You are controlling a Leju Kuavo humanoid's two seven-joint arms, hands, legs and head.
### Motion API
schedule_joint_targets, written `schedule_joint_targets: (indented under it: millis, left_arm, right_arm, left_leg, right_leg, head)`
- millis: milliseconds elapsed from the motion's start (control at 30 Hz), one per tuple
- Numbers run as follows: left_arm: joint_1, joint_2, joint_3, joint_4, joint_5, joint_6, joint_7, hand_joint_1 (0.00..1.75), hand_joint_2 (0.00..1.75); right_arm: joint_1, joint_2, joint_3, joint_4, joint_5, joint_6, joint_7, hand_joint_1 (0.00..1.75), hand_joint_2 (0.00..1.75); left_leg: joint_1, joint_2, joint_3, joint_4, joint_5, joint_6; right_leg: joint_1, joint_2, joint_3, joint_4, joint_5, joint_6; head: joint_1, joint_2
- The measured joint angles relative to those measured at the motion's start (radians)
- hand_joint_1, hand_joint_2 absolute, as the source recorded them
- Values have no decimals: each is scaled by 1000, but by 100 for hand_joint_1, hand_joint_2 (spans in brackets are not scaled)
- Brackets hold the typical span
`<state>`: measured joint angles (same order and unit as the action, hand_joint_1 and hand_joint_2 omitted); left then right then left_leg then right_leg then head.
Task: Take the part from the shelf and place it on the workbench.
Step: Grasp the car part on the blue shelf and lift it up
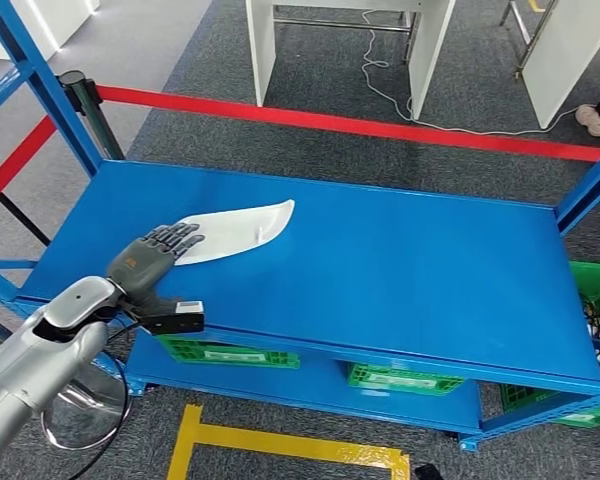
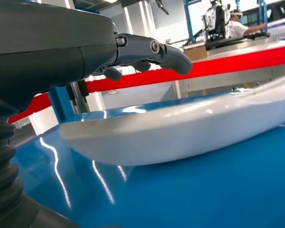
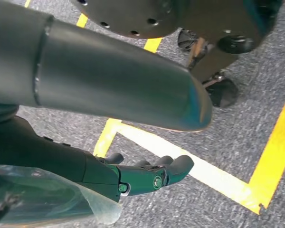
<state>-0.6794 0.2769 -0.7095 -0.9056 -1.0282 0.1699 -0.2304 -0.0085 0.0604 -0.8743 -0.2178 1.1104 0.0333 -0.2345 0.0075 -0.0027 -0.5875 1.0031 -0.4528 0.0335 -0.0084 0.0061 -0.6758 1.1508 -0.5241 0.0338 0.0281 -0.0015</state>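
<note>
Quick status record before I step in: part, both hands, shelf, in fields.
part: white curved part lying flat on the top deck of the blue shelf
left hand: left hand open, fingers extended above the part's near end; no grip visible
right hand: right hand hanging over grey floor with yellow tape, holding nothing
below deck: green crates
</note>
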Motion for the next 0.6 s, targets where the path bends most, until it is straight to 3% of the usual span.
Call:
schedule_joint_targets:
  millis: [67, 100, 133, 167, 267, 333, 367, 467, 533, 600]
  left_arm:
    - [10, 1, 0, 24, -1, 1, -2, 0, 175]
    - [13, 1, 0, 32, -1, 1, -4, 0, 175]
    - [13, 2, 2, 37, -1, 2, -5, 0, 175]
    - [12, 2, 2, 39, -1, 2, -6, 0, 175]
    - [15, 6, 2, 47, -3, 3, -6, 0, 175]
    - [21, 7, 2, 53, -6, 2, -6, 0, 175]
    - [22, 7, 2, 55, -6, 2, -6, 0, 175]
    - [21, 8, 3, 57, -6, 3, -6, 0, 175]
    - [18, 9, 4, 58, -6, 5, -6, 0, 175]
    - [16, 9, 5, 58, -7, 8, -6, 0, 175]
  right_arm:
    - [1, 0, -2, 1, 1, 0, -10, 0, 0]
    - [1, 0, -3, 1, 2, 0, -15, 0, 0]
    - [1, 0, -4, 1, 3, 0, -19, 0, 0]
    - [1, 0, -4, 1, 4, 0, -20, 0, 0]
    - [1, 0, -4, 1, 8, 0, -20, 0, 0]
    - [1, 0, -5, 1, 10, -1, -21, 0, 0]
    - [1, 0, -5, 1, 11, -1, -21, 0, 0]
    - [1, 0, -5, 1, 11, 0, -21, 0, 0]
    - [0, 1, -5, 1, 11, 0, -22, 0, 0]
    - [1, 1, -5, 1, 13, 0, -25, 0, 0]
  left_leg:
    - [0, -3, -2, 10, -7, -16]
    - [1, -4, -4, 16, -13, -26]
    - [0, -4, -8, 28, -23, -36]
    - [1, -4, -16, 52, -40, -40]
    - [3, -3, -93, 224, -125, -50]
    - [3, -3, -128, 296, -138, -49]
    - [3, -3, -120, 276, -116, -46]
    - [-3, -3, -37, 95, -24, -28]
    - [-8, -2, -9, 30, -12, -20]
    - [-8, -2, -6, 20, -13, -16]
  right_leg:
    - [-7, 1, 7, -13, 17, -1]
    - [-10, 1, 41, -82, 50, -8]
    - [-11, 2, 63, -120, 58, -18]
    - [-13, 2, 65, -122, 59, -25]
    - [-12, 2, 67, -124, 58, -36]
    - [-10, 2, 68, -123, 57, -37]
    - [-9, 2, 69, -123, 57, -38]
    - [-6, 3, 72, -123, 55, -35]
    - [-4, 2, 69, -123, 56, -28]
    - [-4, 1, 67, -125, 57, -17]
  head:
    - [0, 0]
    - [1, 0]
    - [-1, 0]
    - [-2, 0]
    - [-6, 0]
    - [-6, 0]
    - [-6, 0]
    - [-6, 0]
    - [-5, 0]
    - [-5, 0]
